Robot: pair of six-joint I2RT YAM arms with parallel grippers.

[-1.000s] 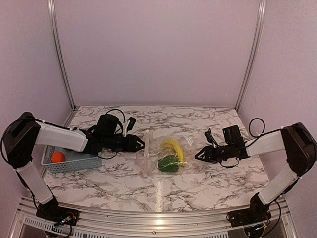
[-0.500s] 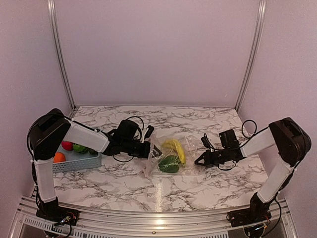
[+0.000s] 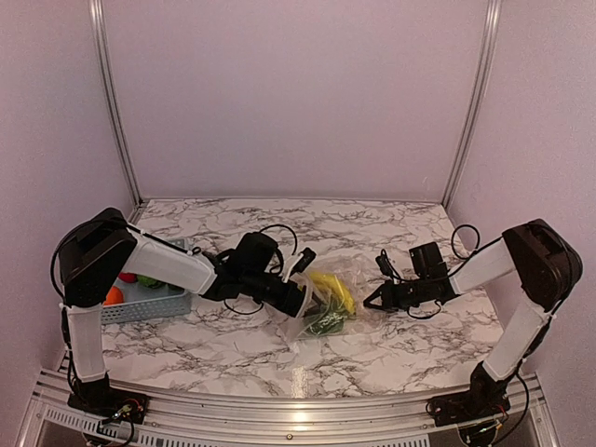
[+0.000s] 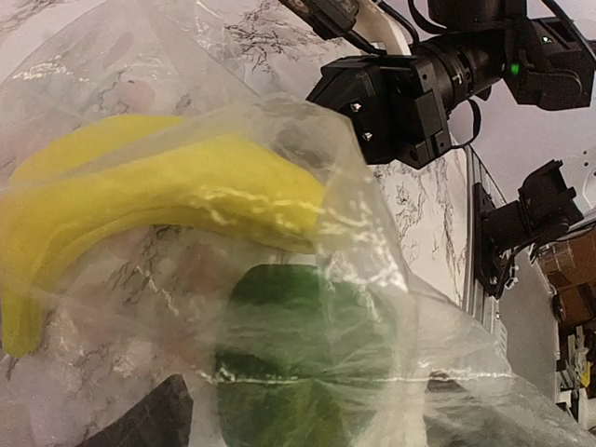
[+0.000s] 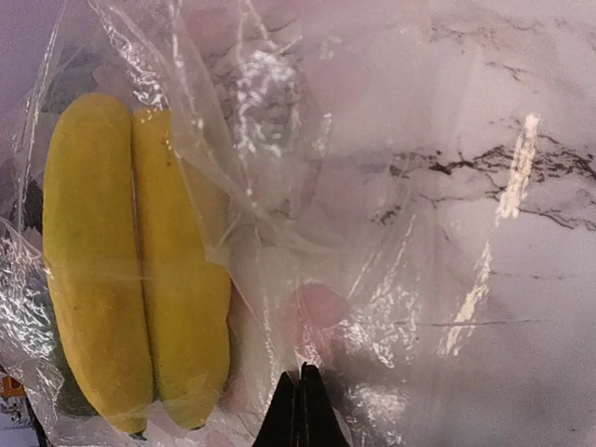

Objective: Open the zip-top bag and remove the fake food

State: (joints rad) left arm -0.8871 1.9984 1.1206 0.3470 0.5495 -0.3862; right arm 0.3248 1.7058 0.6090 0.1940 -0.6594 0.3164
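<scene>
on the marble table (image 3: 233, 358), a dark-green vegetable (image 3: 326, 322) lies at the near side of the clear zip-top bag (image 3: 294, 321), which rests mid-table between the two arms. the left gripper (image 3: 300, 298) is pushed into the bag's open left end. its wrist camera looks through crinkled plastic, and its dark fingers (image 4: 140, 419) show at the lower left and lower right of that view, spread apart on either side of the vegetable. just behind the vegetable and touching it, the yellow banana (image 3: 335, 287) lies inside the bag, curved across its middle. at the bag's right edge the right gripper (image 3: 370, 301) sits low over the table, its fingertips pressed together on a fold of the plastic. over at the left, behind the left forearm, the light blue basket (image 3: 154, 305) holds the orange ball (image 3: 111, 295), with the red fruit (image 3: 127, 277) and a green piece (image 3: 147, 279) at its far side.
</scene>
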